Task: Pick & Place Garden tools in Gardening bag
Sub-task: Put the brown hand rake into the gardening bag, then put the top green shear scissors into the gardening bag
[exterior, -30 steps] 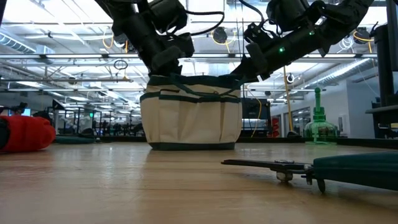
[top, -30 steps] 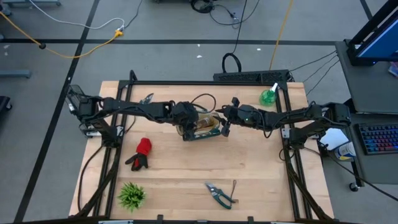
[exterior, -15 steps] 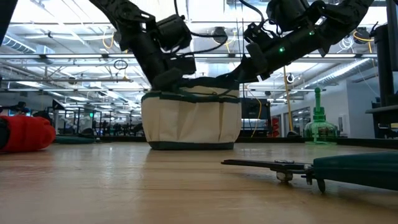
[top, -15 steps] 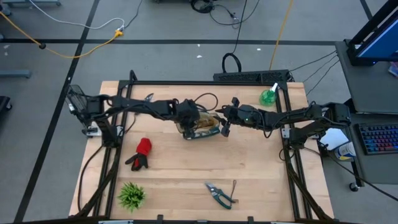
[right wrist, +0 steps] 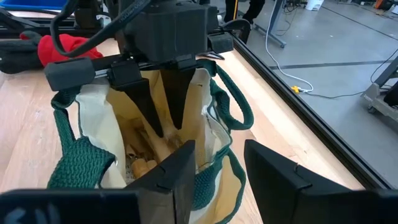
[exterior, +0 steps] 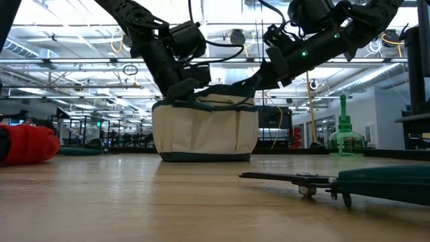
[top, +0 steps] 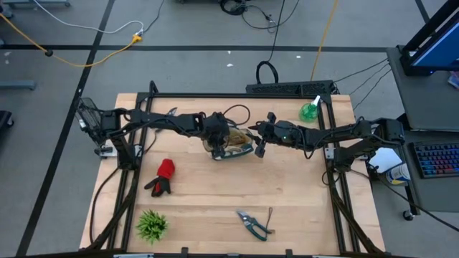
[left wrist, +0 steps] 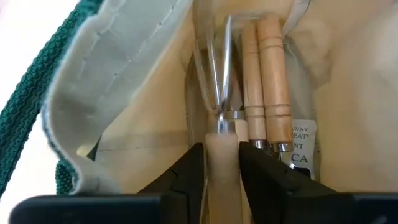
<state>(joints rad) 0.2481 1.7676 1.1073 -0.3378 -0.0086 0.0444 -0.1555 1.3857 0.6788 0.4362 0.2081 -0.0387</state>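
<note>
Gardening bag (top: 233,145) sits upright on the table (top: 287,201), mid-rear, with both arms reaching over its mouth. In the low view the cream body with dark green trim (exterior: 205,128) stands flat on the wood.

Left gripper (left wrist: 222,158) is down inside the bag opening. Its two dark fingers (left wrist: 189,171) are around a pale wooden tool handle (left wrist: 222,155), one finger on each side, touching it. A thin metal fork (left wrist: 219,68) runs out from the handle end, just ahead of the fingertips, pointing deeper into the bag. Right beside it, two more wooden handles (left wrist: 267,74) lie side by side against the bag's inner wall, w/ a white printed label next to them.

Right gripper (right wrist: 217,165) is at the bag's near rim. Its fingers (right wrist: 177,171) show a clear gap between them; one finger looks set at the cream/green rim edge, but whether it really pinches the fabric can't tell. From this wrist cam the left gripper (right wrist: 165,99) is seen plunged between the bag walls just ahead of the right fingers.

Away from both grippers: red-and-black glove (top: 163,177), pruners (top: 252,222), green spray bottle (top: 310,111) near the rear right corner, spiky green plant (top: 151,225).
</note>
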